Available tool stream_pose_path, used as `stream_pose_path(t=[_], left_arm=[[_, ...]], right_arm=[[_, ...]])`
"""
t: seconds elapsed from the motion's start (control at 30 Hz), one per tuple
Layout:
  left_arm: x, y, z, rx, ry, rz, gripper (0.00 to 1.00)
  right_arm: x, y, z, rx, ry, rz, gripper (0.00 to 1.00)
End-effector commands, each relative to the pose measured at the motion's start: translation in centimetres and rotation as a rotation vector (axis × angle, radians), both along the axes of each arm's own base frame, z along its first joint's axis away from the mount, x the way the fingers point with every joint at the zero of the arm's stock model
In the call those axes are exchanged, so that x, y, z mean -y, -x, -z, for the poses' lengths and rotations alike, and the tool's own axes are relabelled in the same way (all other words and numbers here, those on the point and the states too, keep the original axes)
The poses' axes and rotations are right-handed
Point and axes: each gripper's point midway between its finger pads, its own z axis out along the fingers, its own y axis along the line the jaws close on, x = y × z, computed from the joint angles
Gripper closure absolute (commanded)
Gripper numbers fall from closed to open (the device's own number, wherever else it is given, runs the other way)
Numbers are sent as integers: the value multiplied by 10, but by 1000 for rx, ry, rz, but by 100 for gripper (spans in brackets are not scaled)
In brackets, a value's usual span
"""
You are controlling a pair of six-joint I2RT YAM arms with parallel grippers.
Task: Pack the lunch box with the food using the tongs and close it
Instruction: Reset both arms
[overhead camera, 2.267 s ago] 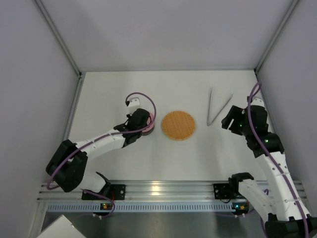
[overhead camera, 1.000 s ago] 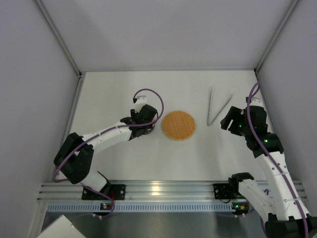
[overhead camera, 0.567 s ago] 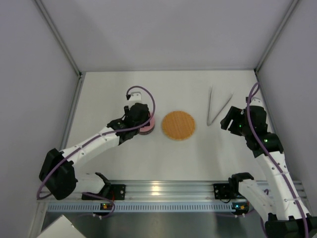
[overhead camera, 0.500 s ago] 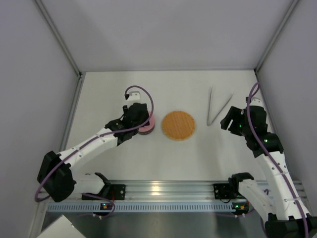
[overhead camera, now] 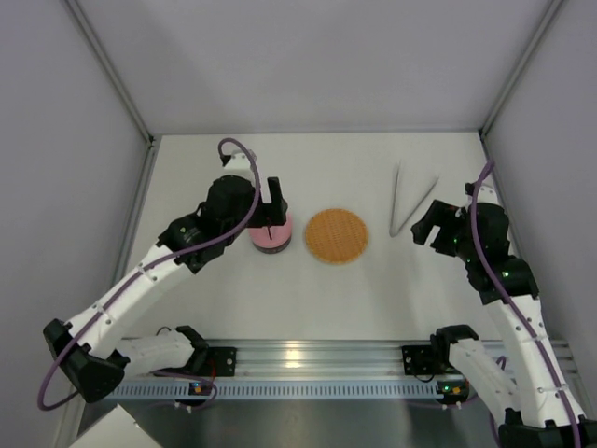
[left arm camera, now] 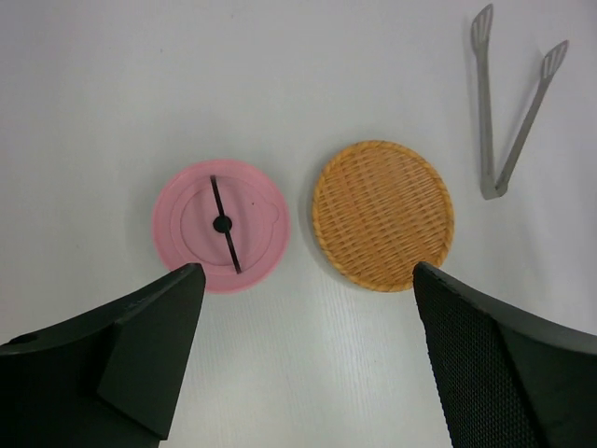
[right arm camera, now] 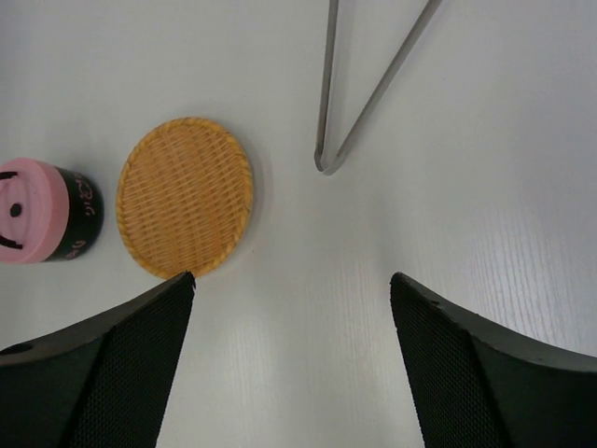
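Black fingers of both tools stand spread wide and empty. The left tool (left arm camera: 306,271) hangs above the lunch box (left arm camera: 222,225), which sits left of centre with its pink lid on, a narrow gap from the orange woven disc (left arm camera: 382,215). The right tool (right arm camera: 291,278) hovers by the desk's (left arm camera: 280,93) right edge. The tongs (left arm camera: 508,103) lie upper right, well apart from the disc.

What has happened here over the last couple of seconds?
The left arm had its jaws down on the pink-lidded lunch box. It has since let go and lifted clear, jaws open, leaving the box standing closed. The orange woven disc, the tongs and the right arm stayed about where they were.
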Motion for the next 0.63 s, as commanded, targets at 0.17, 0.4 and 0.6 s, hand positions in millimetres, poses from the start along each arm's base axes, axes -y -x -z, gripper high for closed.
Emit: stream_pose_path(t=[0.17,0.4,0.6], left_arm=[[-26,9,-67,103,-116,32,1],[-50,4,-67,173,-249,-12,1],[-50,6,-59,194,-245,3,1]], right_arm=[[-12,-11,-31,139,-52,-59,0],[-15,-12,-46,184,-67,-74,1],[-19,-15,-45,189,-91,-80,0]])
